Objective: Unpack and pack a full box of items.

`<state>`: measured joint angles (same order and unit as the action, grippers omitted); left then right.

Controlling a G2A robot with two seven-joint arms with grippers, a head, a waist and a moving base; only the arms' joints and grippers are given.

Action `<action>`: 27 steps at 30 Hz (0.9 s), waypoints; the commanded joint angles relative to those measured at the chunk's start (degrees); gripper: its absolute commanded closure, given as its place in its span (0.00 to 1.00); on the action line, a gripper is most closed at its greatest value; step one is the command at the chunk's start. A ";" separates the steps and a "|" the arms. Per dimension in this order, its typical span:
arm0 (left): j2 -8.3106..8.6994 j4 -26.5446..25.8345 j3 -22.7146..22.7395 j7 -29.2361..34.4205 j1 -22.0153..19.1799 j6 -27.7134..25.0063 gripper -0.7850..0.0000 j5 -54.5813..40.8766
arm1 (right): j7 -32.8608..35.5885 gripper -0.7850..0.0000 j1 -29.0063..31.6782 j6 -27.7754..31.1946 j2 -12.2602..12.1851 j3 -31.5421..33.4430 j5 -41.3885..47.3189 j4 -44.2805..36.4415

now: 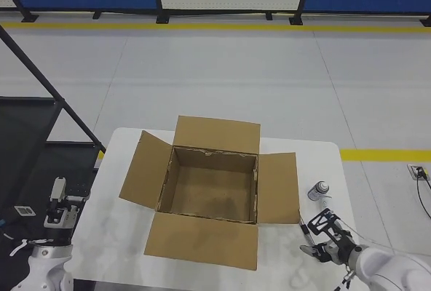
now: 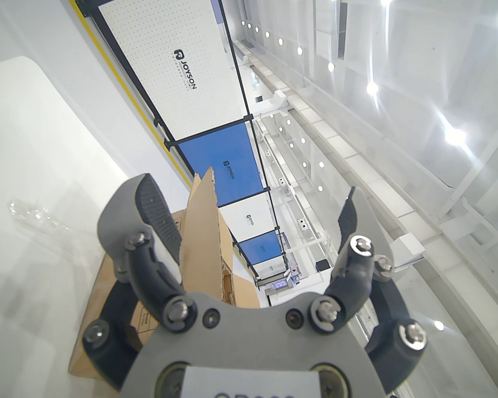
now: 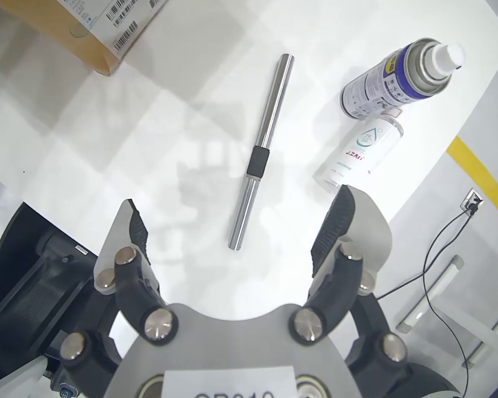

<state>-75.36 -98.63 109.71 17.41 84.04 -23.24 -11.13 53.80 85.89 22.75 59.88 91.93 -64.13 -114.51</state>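
1. Mid-worktop (image 1: 310,156) in the top view, the cardboard box (image 1: 215,134) is sitting open, all four flaps splaying outward. A spray can (image 1: 317,191) is standing just off the box's right flap. The right gripper (image 1: 312,234) is hanging over the worktop's near right corner, close to that can.
2. Left wrist view: the left gripper (image 2: 253,192) is pointing up toward the ceiling, its fingers (image 2: 153,205) standing wide apart and gripping nothing. A box flap is showing edge-on beyond them. A clear plastic scrap (image 2: 33,217) is lying on the worktop near the box.
3. Right wrist view: the right fingers (image 3: 332,221) are spreading wide, holding nothing, hovering above the worktop. A metal rod (image 3: 269,126) with a black band is lying flat in line with the gap, touching neither finger. The spray can (image 3: 392,80) and a white bottle (image 3: 359,151) are standing just beside each other, apart from the rod. A box corner is sitting beyond the rod.
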 commanded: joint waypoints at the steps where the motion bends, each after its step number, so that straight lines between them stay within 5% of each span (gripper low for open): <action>1: 0.00 0.00 0.00 0.00 0.00 0.00 0.00 0.00 | -0.02 0.00 0.01 0.02 0.00 0.01 0.01 -0.01; 7: -0.01 -0.49 -0.14 -0.92 0.05 0.73 0.00 -0.20 | 1.40 0.00 -1.04 -1.92 0.13 -2.08 -1.27 0.83; 17: 0.08 0.07 -0.56 -2.19 1.32 0.16 0.00 -0.15 | 5.02 0.01 -11.65 -7.80 1.05 -10.39 -1.01 12.33; 23: 0.23 0.01 -0.59 -2.27 1.46 0.17 0.00 0.25 | 4.04 0.25 -14.11 -8.52 1.25 -11.05 1.15 17.02; 26: 0.33 -0.05 -0.65 -2.07 1.32 0.24 0.00 0.51 | 2.18 0.27 -14.13 -9.02 1.32 -10.48 3.44 18.21; 27: 0.36 -0.07 -0.65 -2.11 1.30 0.27 0.00 0.63 | 1.46 0.36 -13.94 -9.11 1.28 -9.83 4.32 18.52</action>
<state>-75.03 -98.67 109.08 15.30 85.37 -23.00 -10.61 56.06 71.73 13.74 61.20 81.43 -60.85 -96.30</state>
